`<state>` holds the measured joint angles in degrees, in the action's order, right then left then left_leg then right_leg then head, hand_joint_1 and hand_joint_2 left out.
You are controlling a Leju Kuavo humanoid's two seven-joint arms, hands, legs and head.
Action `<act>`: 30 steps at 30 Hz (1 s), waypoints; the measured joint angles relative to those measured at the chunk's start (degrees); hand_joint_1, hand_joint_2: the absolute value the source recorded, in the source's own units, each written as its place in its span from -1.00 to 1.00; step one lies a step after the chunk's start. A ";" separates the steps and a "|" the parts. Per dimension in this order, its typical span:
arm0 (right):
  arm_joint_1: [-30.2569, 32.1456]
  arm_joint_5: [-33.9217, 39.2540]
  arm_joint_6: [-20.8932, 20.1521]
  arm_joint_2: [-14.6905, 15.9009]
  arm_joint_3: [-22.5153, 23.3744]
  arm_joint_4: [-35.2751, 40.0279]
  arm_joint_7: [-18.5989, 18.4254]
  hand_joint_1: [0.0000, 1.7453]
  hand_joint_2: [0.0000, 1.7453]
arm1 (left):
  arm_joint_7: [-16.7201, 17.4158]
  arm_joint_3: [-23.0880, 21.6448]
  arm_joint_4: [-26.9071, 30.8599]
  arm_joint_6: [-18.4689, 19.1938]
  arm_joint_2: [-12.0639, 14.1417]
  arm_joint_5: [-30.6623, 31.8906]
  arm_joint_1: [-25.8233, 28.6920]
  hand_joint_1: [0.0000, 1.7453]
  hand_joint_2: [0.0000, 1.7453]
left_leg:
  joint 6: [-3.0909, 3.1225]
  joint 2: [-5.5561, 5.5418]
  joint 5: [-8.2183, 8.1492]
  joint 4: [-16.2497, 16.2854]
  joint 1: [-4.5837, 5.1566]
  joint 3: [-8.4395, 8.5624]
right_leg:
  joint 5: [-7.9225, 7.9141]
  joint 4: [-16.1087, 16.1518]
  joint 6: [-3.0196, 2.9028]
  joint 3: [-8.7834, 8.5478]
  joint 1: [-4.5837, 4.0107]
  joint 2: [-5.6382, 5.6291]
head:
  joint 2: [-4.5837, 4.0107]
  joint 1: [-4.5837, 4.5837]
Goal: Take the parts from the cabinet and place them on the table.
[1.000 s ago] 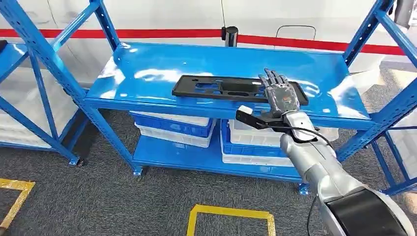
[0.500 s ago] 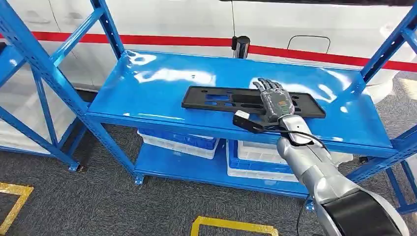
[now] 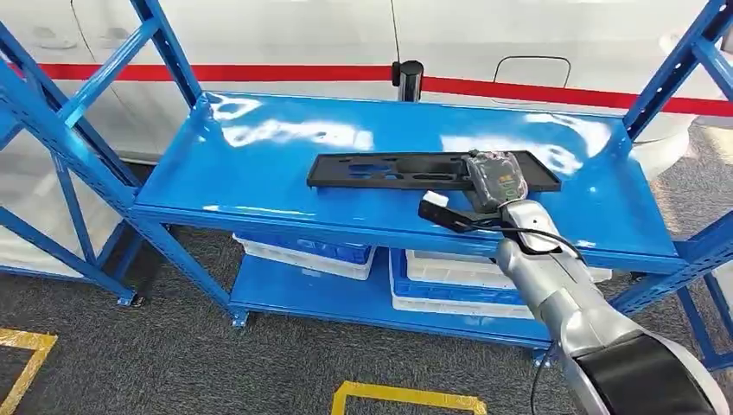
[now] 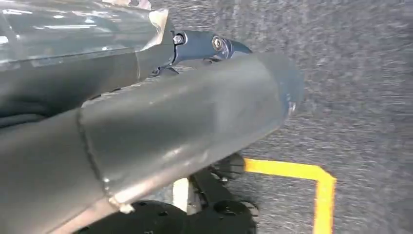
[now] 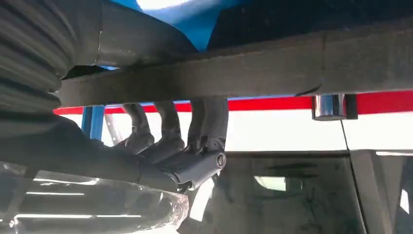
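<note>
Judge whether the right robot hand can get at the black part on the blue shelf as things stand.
Probably yes: the right robot hand is already on the black part, fingers curled over its near edge, and the blue shelf around it is bare.

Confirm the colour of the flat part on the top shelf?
Black; the flat part shows best in the head view, on the blue shelf.

Three views: one high, two at the wrists

The head view looks forward and down on the blue shelf (image 3: 259, 164); the right wrist view sits close behind its hand (image 5: 160, 151), sharing that shelf; the left wrist view faces the floor.
</note>
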<state>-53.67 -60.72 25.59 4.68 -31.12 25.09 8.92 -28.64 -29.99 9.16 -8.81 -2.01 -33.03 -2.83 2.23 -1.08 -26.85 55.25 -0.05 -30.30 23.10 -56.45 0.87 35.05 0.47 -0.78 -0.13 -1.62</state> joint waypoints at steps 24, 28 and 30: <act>-5.70 4.94 -4.44 1.20 -0.35 3.58 5.44 1.00 1.00 | -6.61 0.94 0.00 3.24 -0.02 -3.54 0.15 -1.00 1.00 | -1.01 0.04 0.18 0.31 0.18 -0.10 | -0.30 -0.01 -0.46 -0.10 0.16 0.04 | 0.00 0.00; -5.69 5.66 -2.34 0.41 -0.52 3.52 6.54 1.00 1.00 | -6.90 0.94 0.00 2.71 -0.02 -3.56 0.15 -1.00 1.00 | -1.01 0.04 0.18 0.31 0.18 -0.10 | -0.30 -0.01 -0.46 -0.10 0.16 0.04 | 0.00 0.02; -5.69 6.45 -1.51 0.26 -0.42 3.54 7.50 1.00 1.00 | -7.05 0.94 0.00 2.29 -0.02 -3.56 0.15 -1.00 1.00 | -1.01 0.04 0.18 0.31 0.18 -0.09 | -0.30 -0.01 -0.46 -0.10 0.16 0.04 | 0.00 0.02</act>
<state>-59.36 -54.27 24.09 4.94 -31.54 28.63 16.42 -35.69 -29.05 9.16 -6.52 -2.03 -36.59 -2.68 1.21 -1.04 -26.67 55.56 0.13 -30.39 22.80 -56.46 0.41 34.95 0.62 -0.74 -0.13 -1.60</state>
